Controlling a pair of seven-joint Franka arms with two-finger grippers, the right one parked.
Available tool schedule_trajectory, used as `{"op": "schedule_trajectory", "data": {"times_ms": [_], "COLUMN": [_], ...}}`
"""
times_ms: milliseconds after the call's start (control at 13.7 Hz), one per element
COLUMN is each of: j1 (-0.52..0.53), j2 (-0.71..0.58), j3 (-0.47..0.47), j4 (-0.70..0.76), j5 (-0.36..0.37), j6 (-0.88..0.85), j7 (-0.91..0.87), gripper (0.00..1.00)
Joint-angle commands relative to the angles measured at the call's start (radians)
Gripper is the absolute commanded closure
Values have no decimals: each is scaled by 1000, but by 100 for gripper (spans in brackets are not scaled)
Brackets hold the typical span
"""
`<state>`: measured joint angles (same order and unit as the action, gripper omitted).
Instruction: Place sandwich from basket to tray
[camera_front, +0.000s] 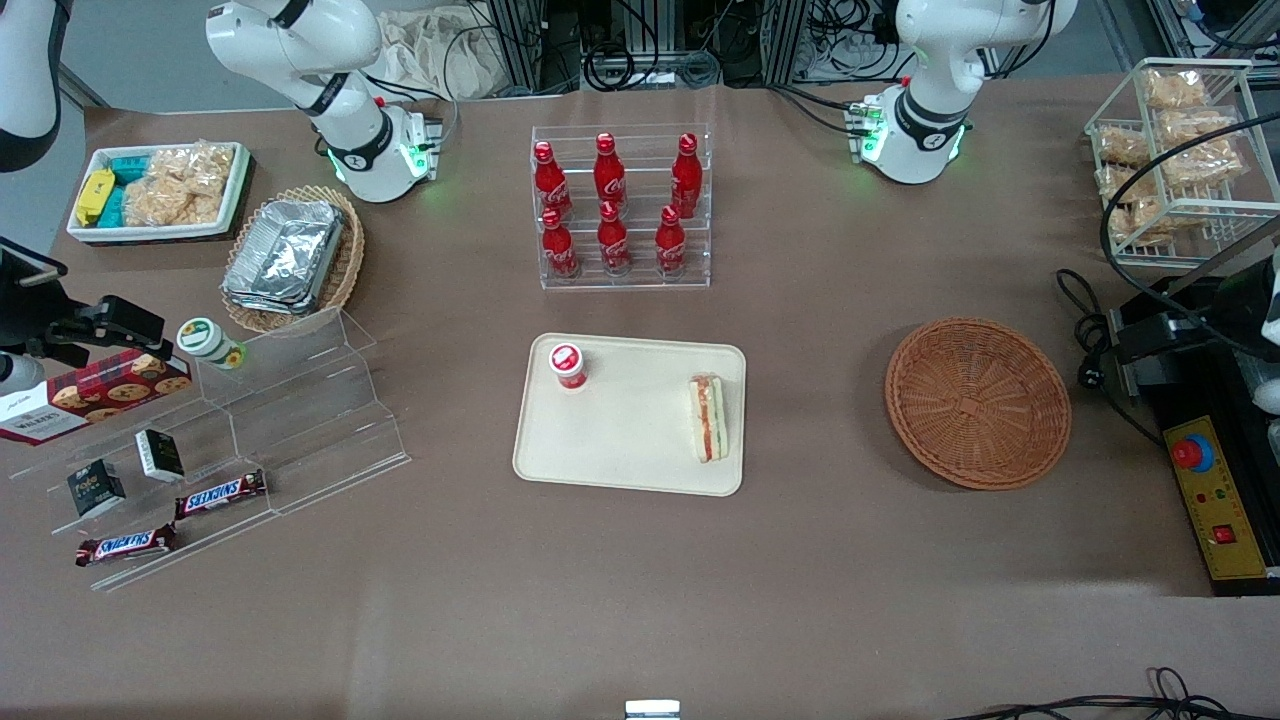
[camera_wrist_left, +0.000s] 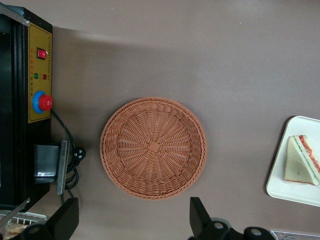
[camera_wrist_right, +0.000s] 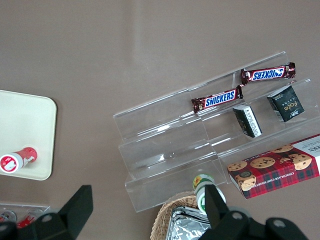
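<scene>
Sandwich (camera_front: 709, 419) lying flat in tray (camera_front: 630, 470), at the edge nearest basket (camera_front: 977, 402). Red-capped cup (camera_front: 568, 365) sharing tray, apart from sandwich. Basket holding nothing, sitting on bench (camera_front: 800, 560) toward working arm's end. Pincer (camera_wrist_left: 131, 220) hovering above basket, fingers (camera_wrist_left: 66, 218) spread, gripping nothing.

White sandwich (camera_front: 708, 418) striped orange-red and green, beige tray (camera_front: 640, 470), reddish-brown woven basket (camera_front: 977, 402), black gripper (camera_wrist_left: 131, 220) above it.
</scene>
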<state>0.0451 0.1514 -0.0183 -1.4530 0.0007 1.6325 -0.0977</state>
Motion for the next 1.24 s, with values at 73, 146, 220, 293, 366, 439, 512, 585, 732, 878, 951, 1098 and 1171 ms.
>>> {"op": "schedule_trajectory", "data": {"times_ms": [73,146,220,293,366,439,512,585,732,878,951,1098,1171], "j1": [-2,-2,-4,-4,-4,-5,-5,-2,-2,-2,-4,-2,-1], "j2": [-58,-64,-94,-122,-147,-156,-159,-162,-174,-176,-176,-177,-176], "j3": [0,-2,-2,-2,-2,-5,-23,-29,-31,-29,-29,-26,-25], "j4": [-34,-32,-46,-69,-88,-92,-89,-87,-92,-90,-92,-92,-92], "j5": [-15,-13,-13,-13,-13,-13,-13,-13,-15,-13,-11,-11,-11], "j6": [-26,-45,-51,-54,-54,-56,-65,-75,-79,-88,-86,-86,-86], "j7": [21,21,21,21,21,18,3,3,1,3,3,6,7], "gripper": [0,0,0,0,0,0,0,0,0,0,0,0,0]}}
